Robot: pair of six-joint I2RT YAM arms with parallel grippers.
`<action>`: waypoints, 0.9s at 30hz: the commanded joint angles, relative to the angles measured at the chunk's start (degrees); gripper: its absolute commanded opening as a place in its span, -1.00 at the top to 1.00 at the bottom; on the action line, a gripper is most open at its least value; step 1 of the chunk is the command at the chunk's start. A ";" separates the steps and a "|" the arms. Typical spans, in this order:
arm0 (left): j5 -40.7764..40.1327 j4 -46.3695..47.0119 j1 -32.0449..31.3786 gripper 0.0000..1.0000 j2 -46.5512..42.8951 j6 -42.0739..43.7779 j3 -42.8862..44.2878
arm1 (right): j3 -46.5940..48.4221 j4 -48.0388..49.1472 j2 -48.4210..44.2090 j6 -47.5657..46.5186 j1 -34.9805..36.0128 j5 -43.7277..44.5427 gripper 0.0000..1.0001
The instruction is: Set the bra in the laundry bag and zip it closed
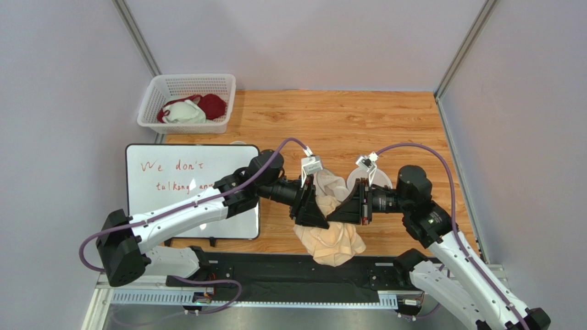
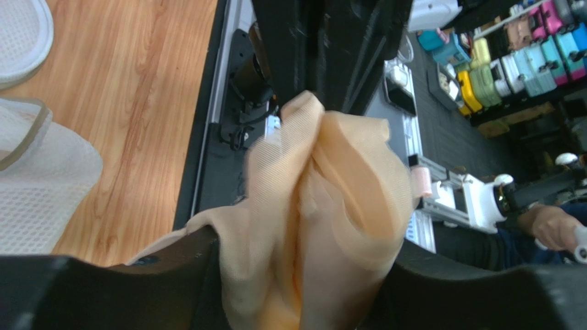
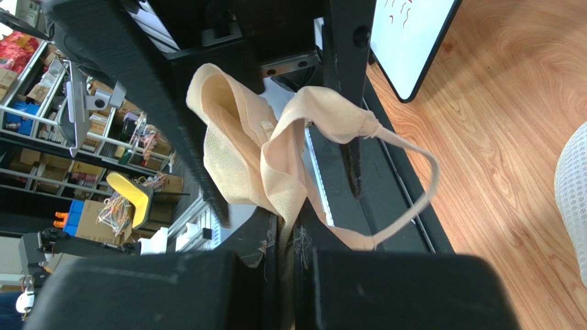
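The pale beige bra (image 1: 331, 242) hangs between both grippers above the table's near edge. My left gripper (image 1: 313, 210) is closing on its bunched padded cups (image 2: 331, 179); in the left wrist view the gripper (image 2: 303, 275) has the fabric filling the gap between its fingers. My right gripper (image 1: 344, 210) pinches a thin fold of the bra (image 3: 255, 151); in the right wrist view the gripper (image 3: 289, 234) has its jaws tight, and a strap loops out to the right. The off-white mesh laundry bag (image 1: 331, 184) lies open just behind the grippers, and it also shows in the left wrist view (image 2: 41, 185) and the right wrist view (image 3: 572, 199).
A white lattice basket (image 1: 186, 103) with a dark red and a white garment stands at the back left. A whiteboard (image 1: 186, 185) with red writing lies on the left under my left arm. A black mat (image 1: 275, 269) runs along the near edge.
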 commanded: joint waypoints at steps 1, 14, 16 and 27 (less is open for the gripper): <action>0.43 -2.97 -0.08 0.05 2.80 0.46 3.68 | 2.95 3.34 -0.88 1.21 0.32 1.60 1.00; -30.59 -25.31 3.08 1.00 1.31 3.89 11.76 | 12.62 -31.79 0.17 1.46 -1.70 62.10 -1.00; -33.32 -25.93 3.25 1.00 1.22 3.98 13.08 | 12.54 -33.57 0.61 3.57 -4.06 69.70 -1.00; -33.69 -23.73 6.24 1.00 12.63 2.84 25.90 | 2.43 -26.64 7.63 7.89 -20.51 67.08 -0.72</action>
